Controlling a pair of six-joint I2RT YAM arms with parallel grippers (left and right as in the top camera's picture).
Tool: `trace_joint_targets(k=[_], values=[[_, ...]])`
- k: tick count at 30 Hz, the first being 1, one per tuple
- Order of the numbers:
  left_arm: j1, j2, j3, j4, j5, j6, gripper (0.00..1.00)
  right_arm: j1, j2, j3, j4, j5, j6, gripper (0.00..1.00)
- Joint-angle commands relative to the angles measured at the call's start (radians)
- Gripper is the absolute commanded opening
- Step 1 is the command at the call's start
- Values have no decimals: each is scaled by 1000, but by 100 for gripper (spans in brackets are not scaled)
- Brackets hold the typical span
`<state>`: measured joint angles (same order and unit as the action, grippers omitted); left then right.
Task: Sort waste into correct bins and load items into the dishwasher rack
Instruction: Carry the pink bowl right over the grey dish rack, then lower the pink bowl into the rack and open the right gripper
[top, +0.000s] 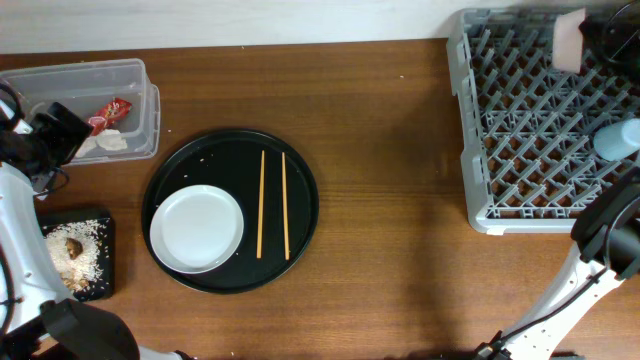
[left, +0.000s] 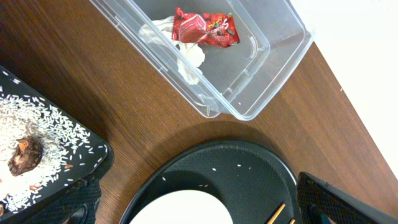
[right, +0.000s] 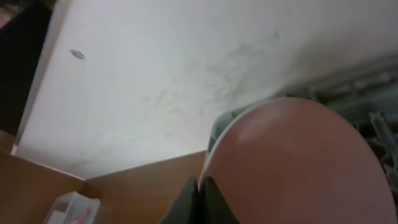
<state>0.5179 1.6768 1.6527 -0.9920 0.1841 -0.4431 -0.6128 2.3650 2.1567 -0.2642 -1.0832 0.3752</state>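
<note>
L gripper wide open, holding nothing, by tub, table's 10 o'clock. R gripper pinched shut on bowl rim, rack's 1 o'clock.

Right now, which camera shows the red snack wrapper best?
The left wrist view: the red snack wrapper lies close and sharp in the clear tub, touching the white tissue. Overhead shows it as a small red patch; the right wrist gives at most a blurred pink smear.
</note>
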Motion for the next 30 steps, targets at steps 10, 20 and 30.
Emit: trace_joint_targets(k=[10, 20, 30], values=[[2, 0, 1, -1, 3, -9, 99, -12, 2, -66, 48, -20, 76, 4], [2, 0, 1, -1, 3, -9, 99, -16, 69, -66, 90, -5, 147, 4], [2, 0, 1, -1, 3, -9, 99, -17, 80, -66, 245, -15, 310, 4]])
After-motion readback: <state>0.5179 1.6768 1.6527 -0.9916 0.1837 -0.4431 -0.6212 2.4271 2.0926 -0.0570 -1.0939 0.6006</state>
